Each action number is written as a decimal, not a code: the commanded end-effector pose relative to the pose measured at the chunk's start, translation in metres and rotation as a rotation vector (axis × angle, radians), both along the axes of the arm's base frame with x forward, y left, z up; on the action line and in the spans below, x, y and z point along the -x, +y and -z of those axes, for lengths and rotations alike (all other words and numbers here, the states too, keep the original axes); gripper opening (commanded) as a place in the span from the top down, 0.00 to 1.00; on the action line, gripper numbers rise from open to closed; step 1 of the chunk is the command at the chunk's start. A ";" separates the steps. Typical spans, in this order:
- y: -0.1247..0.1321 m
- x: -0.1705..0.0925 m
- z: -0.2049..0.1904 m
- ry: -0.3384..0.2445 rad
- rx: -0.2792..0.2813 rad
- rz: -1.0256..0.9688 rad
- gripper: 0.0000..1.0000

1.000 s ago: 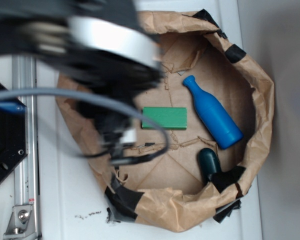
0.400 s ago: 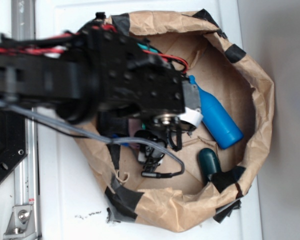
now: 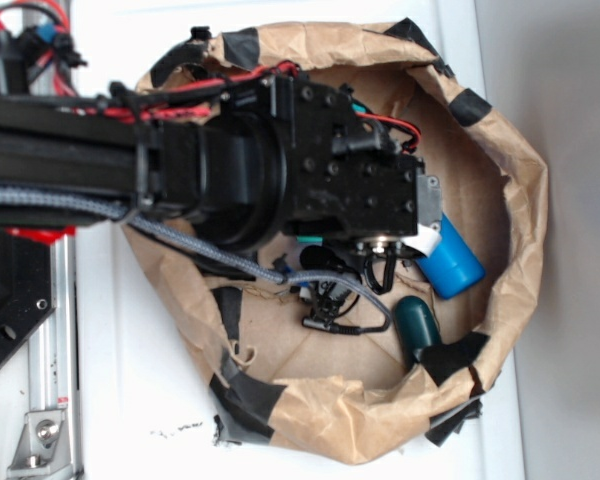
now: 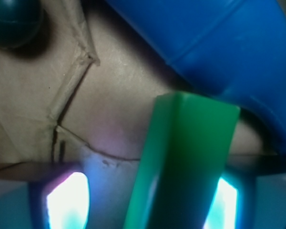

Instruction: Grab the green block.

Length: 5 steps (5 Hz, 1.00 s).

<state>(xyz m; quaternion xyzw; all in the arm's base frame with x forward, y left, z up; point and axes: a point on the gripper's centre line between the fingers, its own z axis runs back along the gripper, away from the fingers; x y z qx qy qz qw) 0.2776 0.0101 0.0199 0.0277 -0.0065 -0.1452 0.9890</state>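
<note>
A WidowX arm (image 3: pixel 230 170) reaches in from the left of the exterior frame, its black wrist hanging low over a crumpled brown paper bag (image 3: pixel 510 180) patched with black tape, on a white table (image 3: pixel 120 390). From this view the arm hides the green block; only the base of a blue bottle (image 3: pixel 452 262) shows at the wrist's right edge, with a dark teal rounded object (image 3: pixel 418 322) just below it. The wrist view puts the green block (image 4: pixel 181 167) in the lower centre, rising between the two glowing, blurred fingers (image 4: pixel 66 198) of the gripper (image 4: pixel 143 202). The jaws stand apart on either side of the block; whether either touches it cannot be told. The bottle lies just behind the block, on the bag's creased floor.
</note>
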 end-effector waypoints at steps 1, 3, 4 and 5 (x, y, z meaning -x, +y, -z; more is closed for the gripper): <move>0.007 0.002 -0.069 -0.089 -0.002 0.026 1.00; -0.020 -0.004 -0.159 -0.111 0.042 0.030 1.00; -0.029 -0.003 -0.170 -0.075 0.073 0.018 1.00; -0.035 0.002 -0.164 -0.018 0.129 0.000 1.00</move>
